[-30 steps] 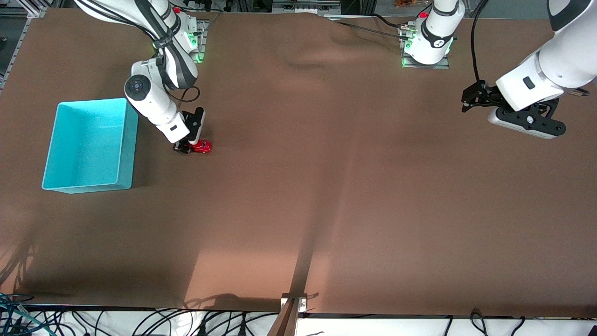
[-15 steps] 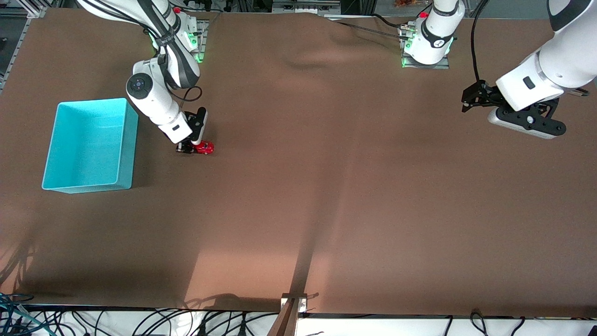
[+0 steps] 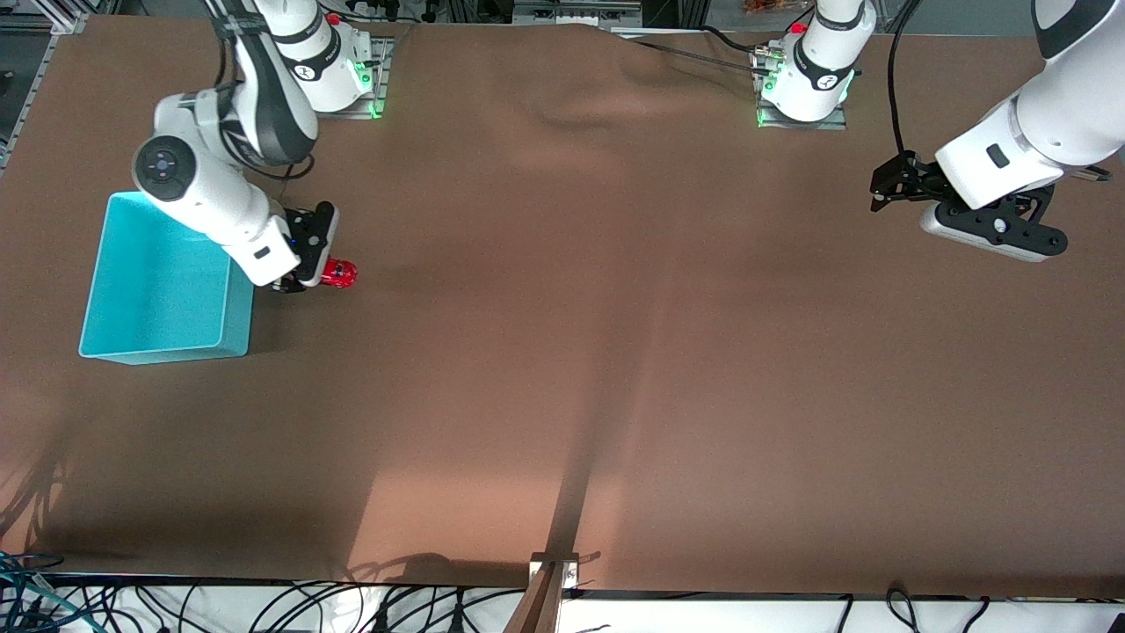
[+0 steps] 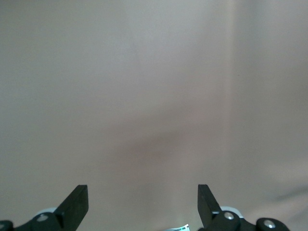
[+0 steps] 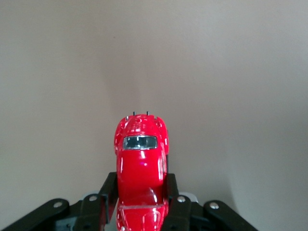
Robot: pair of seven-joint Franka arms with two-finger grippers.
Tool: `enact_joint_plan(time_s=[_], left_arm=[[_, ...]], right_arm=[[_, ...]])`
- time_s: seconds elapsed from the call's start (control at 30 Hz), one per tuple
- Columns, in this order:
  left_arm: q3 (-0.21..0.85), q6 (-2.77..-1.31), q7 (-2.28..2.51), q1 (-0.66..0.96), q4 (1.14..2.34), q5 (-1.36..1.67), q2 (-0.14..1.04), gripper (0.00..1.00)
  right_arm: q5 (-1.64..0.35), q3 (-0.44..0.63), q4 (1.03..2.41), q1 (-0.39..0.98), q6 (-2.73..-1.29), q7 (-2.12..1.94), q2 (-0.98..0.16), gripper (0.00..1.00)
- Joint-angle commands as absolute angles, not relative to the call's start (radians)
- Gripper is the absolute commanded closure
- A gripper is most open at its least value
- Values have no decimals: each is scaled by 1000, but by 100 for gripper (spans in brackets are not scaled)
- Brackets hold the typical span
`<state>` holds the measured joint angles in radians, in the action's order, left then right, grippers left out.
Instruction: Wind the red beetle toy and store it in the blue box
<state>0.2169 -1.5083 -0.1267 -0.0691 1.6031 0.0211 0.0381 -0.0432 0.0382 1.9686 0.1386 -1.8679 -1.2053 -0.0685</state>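
2 white Franka arms over brown table (image 3: 615,352), right gripper (image 3: 303,280) clamped on tiny glossy red beetle toy (image 3: 337,273), raised just beside open turquoise-blue plastic box (image 3: 158,290), forearm angled down, left gripper (image 3: 879,189) fully spread, empty, waiting aloft at its end.

glossy red beetle toy (image 5: 141,166), smooth plastic blue box (image 3: 163,294)

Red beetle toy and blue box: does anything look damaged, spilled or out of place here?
Nothing stands out. The red beetle toy looks intact, clamped between the right gripper's fingers beside the blue box, which sits upright and holds nothing. The left gripper waits open near its own end of the table.
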Motion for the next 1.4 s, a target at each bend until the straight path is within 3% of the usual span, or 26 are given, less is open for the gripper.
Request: enact_joint_plan(time_s=[0.0, 0.23, 0.6, 0.9, 1.37], left_arm=[[218, -1493, -146, -72, 1582, 12, 41, 0], [218, -1493, -147, -72, 1582, 14, 41, 0], [218, -1493, -147, -72, 1582, 14, 41, 0], [218, -1493, -147, -74, 1575, 14, 43, 0], [218, -1493, -147, -74, 1575, 14, 43, 0]], right_arm=[[-48, 118, 1800, 135, -1655, -1219, -98, 82], [-48, 250, 1773, 133, -1571, -1310, -86, 82], [-46, 449, 1822, 133, -1583, -1518, -92, 82], [-48, 546, 2005, 133, -1778, -1781, -94, 82], [-61, 577, 2276, 126, -2120, -2014, -106, 82]])
